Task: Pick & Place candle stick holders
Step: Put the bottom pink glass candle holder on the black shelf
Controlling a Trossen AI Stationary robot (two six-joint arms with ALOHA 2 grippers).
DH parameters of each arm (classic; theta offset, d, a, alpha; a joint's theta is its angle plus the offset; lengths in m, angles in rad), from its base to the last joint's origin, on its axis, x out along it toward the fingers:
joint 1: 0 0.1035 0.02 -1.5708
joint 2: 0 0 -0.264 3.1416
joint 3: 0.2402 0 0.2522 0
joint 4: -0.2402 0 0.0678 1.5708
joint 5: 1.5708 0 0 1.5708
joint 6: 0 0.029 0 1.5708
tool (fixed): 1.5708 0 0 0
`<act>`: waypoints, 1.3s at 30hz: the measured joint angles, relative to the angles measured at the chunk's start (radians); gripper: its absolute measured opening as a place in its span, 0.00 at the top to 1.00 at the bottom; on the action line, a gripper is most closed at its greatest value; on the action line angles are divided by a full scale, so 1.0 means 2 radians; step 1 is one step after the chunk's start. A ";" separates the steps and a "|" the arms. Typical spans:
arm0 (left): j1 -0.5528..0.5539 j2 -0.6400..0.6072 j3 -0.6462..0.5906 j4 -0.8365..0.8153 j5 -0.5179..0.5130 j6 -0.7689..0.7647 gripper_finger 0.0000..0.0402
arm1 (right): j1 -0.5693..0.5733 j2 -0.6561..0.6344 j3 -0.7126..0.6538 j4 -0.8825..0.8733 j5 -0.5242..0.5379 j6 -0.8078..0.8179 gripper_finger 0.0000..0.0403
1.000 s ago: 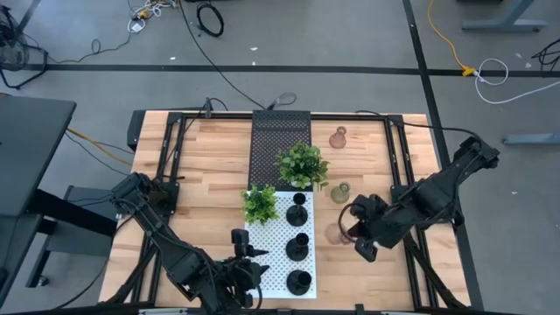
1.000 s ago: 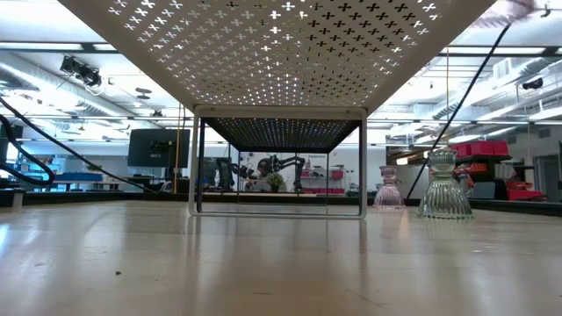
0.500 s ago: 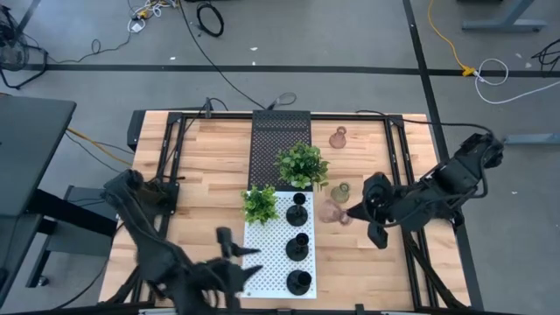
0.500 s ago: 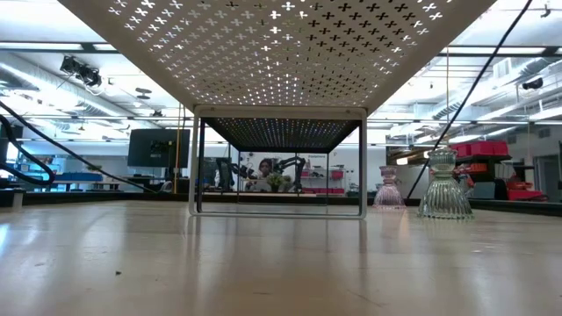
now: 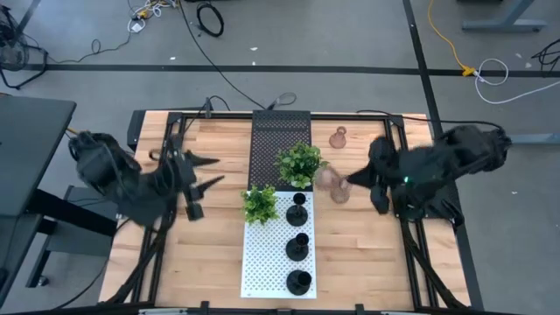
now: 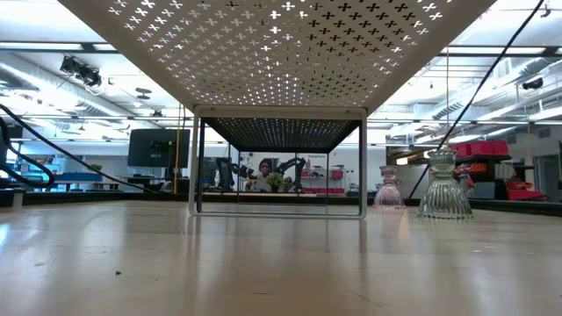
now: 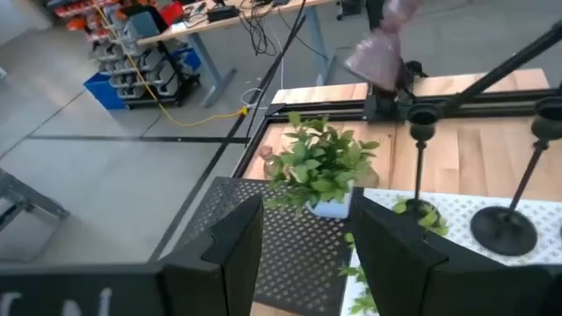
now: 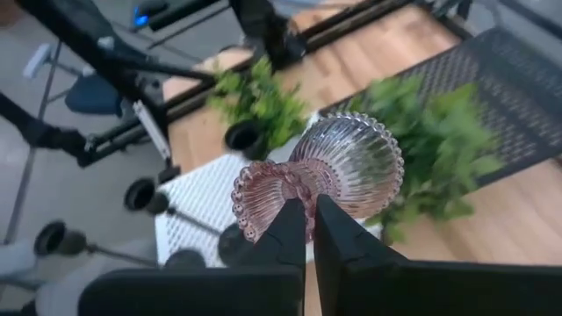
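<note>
Having just lifted it off the surface (image 5: 219,254), the right claw (image 8: 307,230) is clamped on a pink holder (image 8: 320,180) beside the plants, while the empty left claw (image 7: 303,241) swung away, fingers apart.

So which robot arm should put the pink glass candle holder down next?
The right one, most likely. The right gripper is shut on the ribbed pink glass candle holder, carrying it above the table beside the leafy green potted plant. The left gripper is open, empty, and off on the table's left side.
</note>
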 joint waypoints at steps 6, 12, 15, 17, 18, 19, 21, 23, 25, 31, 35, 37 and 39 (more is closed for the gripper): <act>0.047 -0.028 0.000 0.018 0.055 0.065 0.56 | -0.056 0.001 0.031 0.007 -0.045 -0.038 1.00; 0.101 -0.025 0.000 0.086 0.134 0.163 0.58 | -0.120 0.019 0.032 0.030 -0.114 -0.083 1.00; 0.142 -0.023 -0.001 0.112 0.190 0.193 0.60 | -0.147 0.029 0.032 0.061 -0.163 -0.113 1.00; 0.173 -0.023 -0.001 0.127 0.225 0.197 0.61 | -0.163 0.035 0.032 0.073 -0.184 -0.130 1.00; 0.188 -0.021 -0.001 0.127 0.238 0.199 0.61 | -0.170 0.037 0.032 0.076 -0.193 -0.136 1.00; 0.202 -0.018 -0.001 0.127 0.249 0.199 0.61 | -0.177 0.038 0.032 0.077 -0.202 -0.142 1.00; 0.227 -0.010 -0.002 0.126 0.273 0.197 0.61 | -0.192 0.043 0.032 0.078 -0.209 -0.148 1.00; 0.257 -0.003 -0.014 0.147 0.297 0.206 0.61 | -0.202 0.046 0.032 0.084 -0.216 -0.157 1.00; 0.280 0.002 -0.033 0.177 0.337 0.214 0.61 | -0.210 0.053 0.032 0.093 -0.228 -0.166 1.00; 0.336 0.004 -0.087 0.236 0.382 0.229 0.61 | -0.226 0.067 0.032 0.119 -0.280 -0.183 1.00; 0.346 0.003 -0.101 0.254 0.412 0.220 0.61 | -0.233 0.070 0.032 0.114 -0.285 -0.184 1.00; 0.345 0.003 -0.106 0.274 0.412 0.219 0.61 | -0.238 0.071 0.032 0.117 -0.291 -0.192 1.00; 0.343 0.004 -0.107 0.290 0.414 0.212 0.61 | -0.245 0.071 0.032 0.115 -0.294 -0.196 1.00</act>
